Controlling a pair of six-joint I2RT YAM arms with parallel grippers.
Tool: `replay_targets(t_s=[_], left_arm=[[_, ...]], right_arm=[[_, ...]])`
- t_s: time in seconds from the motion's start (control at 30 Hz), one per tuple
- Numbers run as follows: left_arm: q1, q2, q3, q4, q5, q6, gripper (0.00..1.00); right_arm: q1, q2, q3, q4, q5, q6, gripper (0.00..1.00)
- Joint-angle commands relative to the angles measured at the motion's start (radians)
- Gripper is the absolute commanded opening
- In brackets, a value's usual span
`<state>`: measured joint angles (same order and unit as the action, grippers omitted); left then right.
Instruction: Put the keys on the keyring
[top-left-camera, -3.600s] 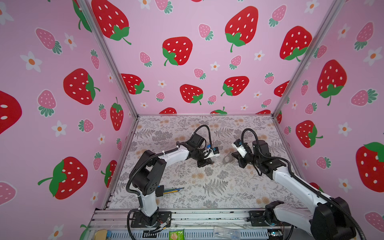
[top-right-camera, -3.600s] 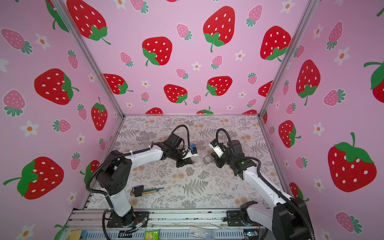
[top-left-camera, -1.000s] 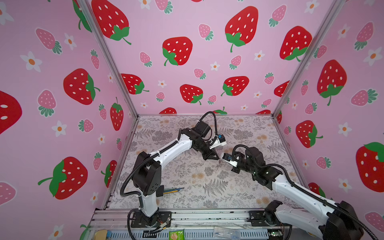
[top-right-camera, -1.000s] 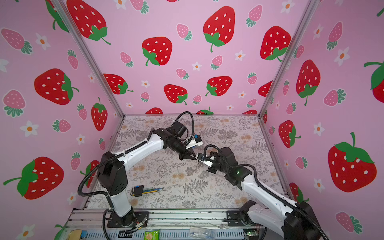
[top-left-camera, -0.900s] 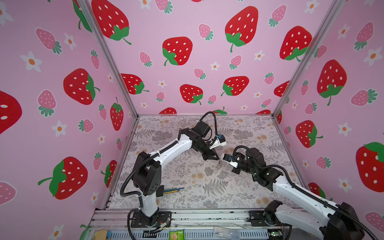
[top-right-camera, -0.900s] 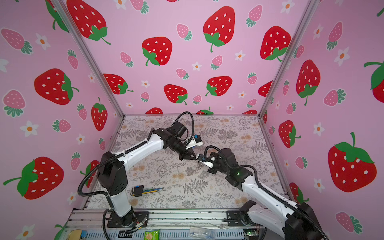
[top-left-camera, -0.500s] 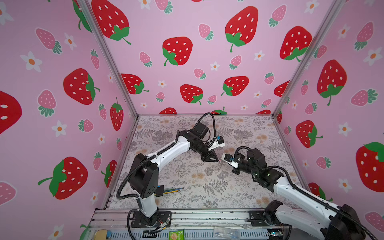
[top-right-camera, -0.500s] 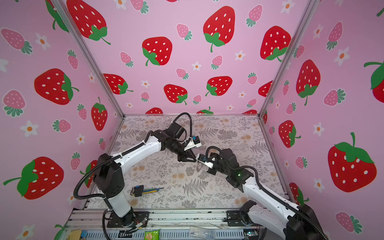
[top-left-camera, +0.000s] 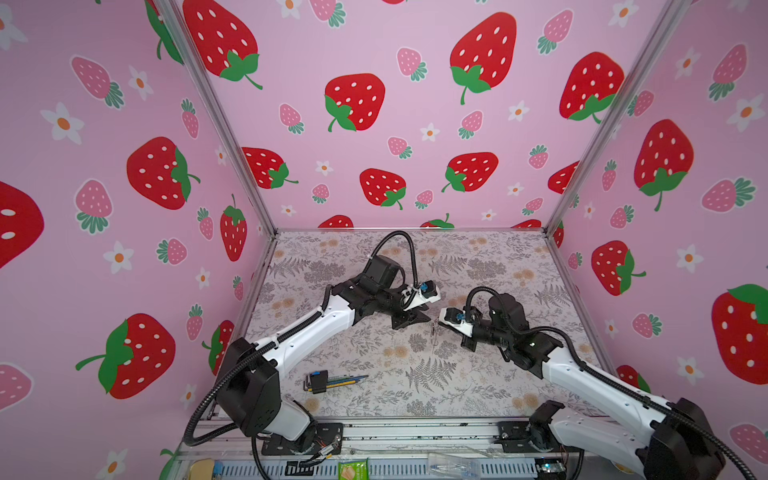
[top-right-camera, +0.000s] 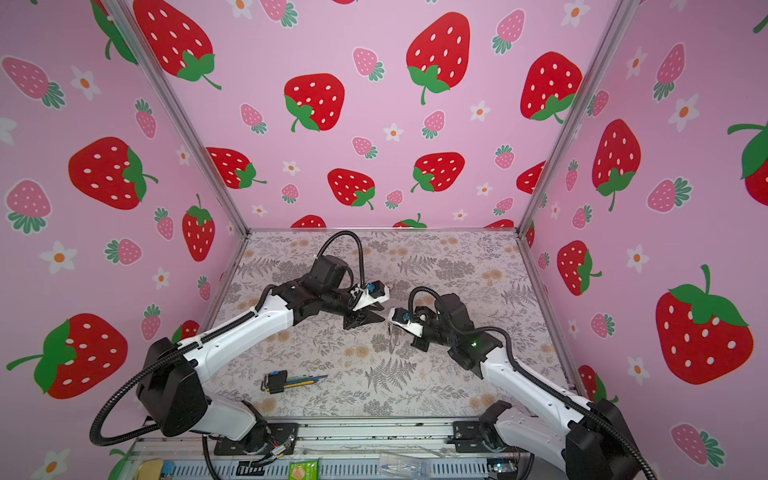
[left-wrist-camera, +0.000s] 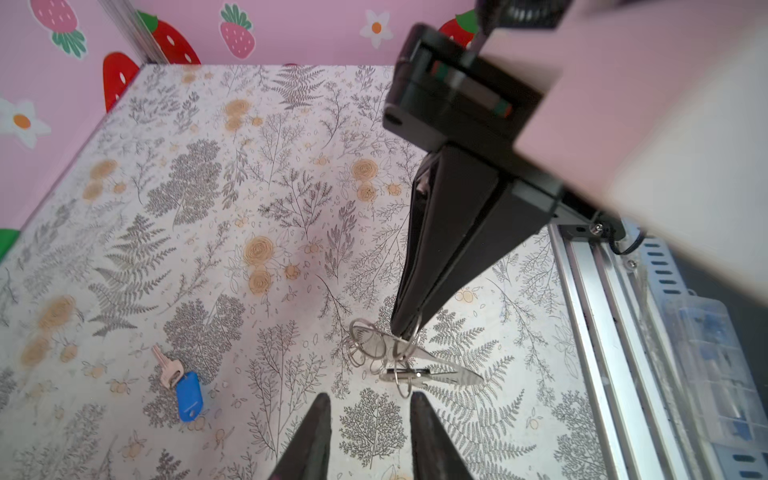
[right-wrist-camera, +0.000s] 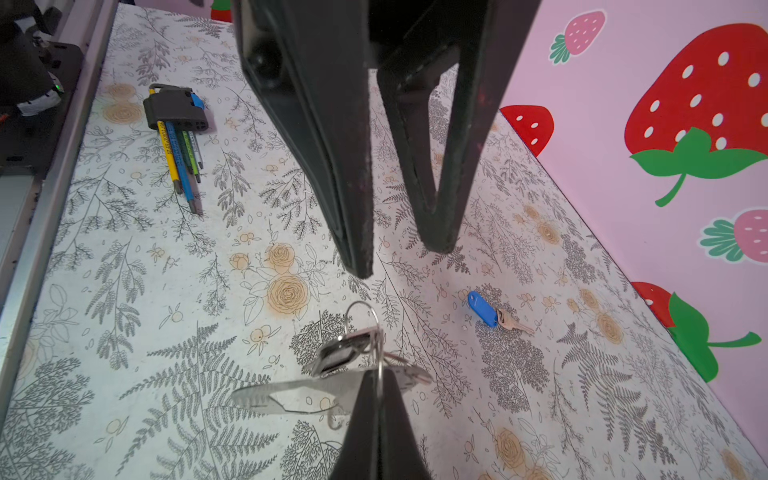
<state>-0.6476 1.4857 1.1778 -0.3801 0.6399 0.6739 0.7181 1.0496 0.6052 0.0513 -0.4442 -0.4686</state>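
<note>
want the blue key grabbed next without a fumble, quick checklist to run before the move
1. Right gripper shut on a ring of the keyring: ok.
2. Left gripper open and empty: ok.
3. Blue-tagged key lying alone, nothing over it: ok.
4. Black-rimmed tag key threaded on a ring: cannot tell; it hangs among the rings.
5. Hex-key bundle well away from the blue-tagged key: ok.

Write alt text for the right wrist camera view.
The right gripper, shut, pinches a metal ring of the keyring, a black-rimmed tag at its rings. The left gripper, open, hangs just beyond it. A blue-tagged key and a hex-key bundle lie on the floral table.
</note>
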Motion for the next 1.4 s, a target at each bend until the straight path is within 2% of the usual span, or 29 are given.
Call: replay_targets(t_s=[0.0,0.27,0.6,0.93,1.13,1.37], left_arm=[[-0.011,-0.033,-0.025,0.035,0.046,0.13,0.35],[-0.017,-0.055,-0.049,0.027,0.117,0.215,0.33],[-0.02,-0.04,-0.027,-0.047,0.104,0.274,0.32],[-0.032,-0.028,-0.023,-0.058,0.083,0.261,0.3],[-0.041,-0.006,-0.002,-0.067,0.052,0.258,0.25],[-0.041,-0.005,0.009,-0.077,0.071,0.262,0.09]], right_arm=[[0.001,0.01,0.049,-0.029,-0.092,-0.017,0.0],[-0.002,0.04,0.076,-0.052,-0.181,0.0,0.0],[-0.003,0.058,0.094,-0.064,-0.184,-0.001,0.0],[-0.005,0.053,0.093,-0.05,-0.186,0.013,0.0],[-0.006,0.056,0.099,-0.054,-0.196,0.014,0.0],[-0.006,0.058,0.1,-0.053,-0.195,0.019,0.0]])
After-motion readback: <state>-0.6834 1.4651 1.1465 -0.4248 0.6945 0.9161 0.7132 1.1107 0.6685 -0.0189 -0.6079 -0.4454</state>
